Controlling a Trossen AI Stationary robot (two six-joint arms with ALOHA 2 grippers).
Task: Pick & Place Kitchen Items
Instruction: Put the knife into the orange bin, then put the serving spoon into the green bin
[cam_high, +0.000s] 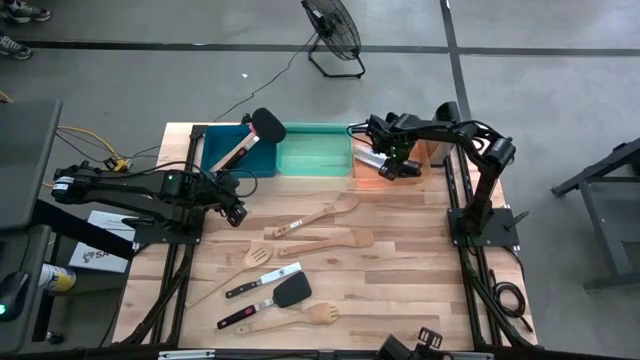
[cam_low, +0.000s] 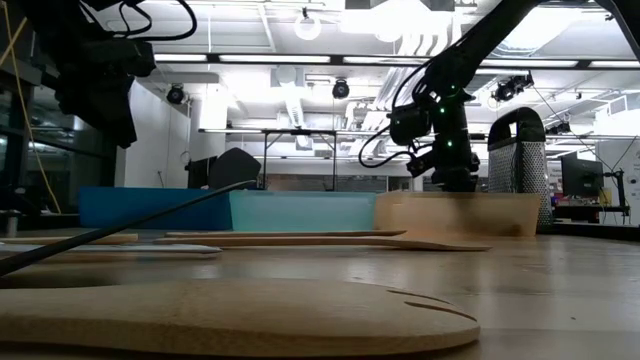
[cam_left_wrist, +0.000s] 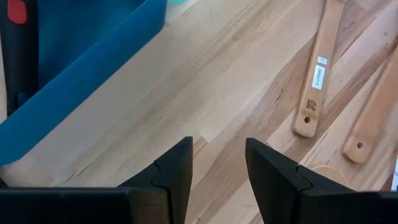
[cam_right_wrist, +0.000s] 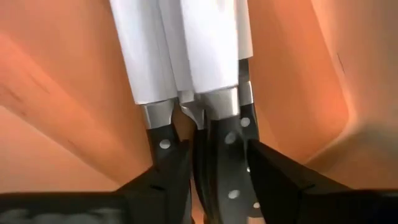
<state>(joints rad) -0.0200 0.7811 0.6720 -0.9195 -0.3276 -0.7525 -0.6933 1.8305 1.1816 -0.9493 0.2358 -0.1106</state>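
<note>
In the right wrist view, the knives (cam_right_wrist: 199, 81) are cut off at both ends: blade tips run past one edge and the black handles vanish behind the right end effector (cam_right_wrist: 217, 180). In the low view, a wooden utensil (cam_low: 230, 315) nearest the camera shows its slots. From above, the orange bin (cam_high: 425, 155) is mostly covered by the right arm.

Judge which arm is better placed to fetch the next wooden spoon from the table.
Left, probably. The left gripper hovers open and empty beside the blue bin, with the wooden spoons nearby. The right gripper is over the orange bin, its fingers either side of a knife handle.
</note>
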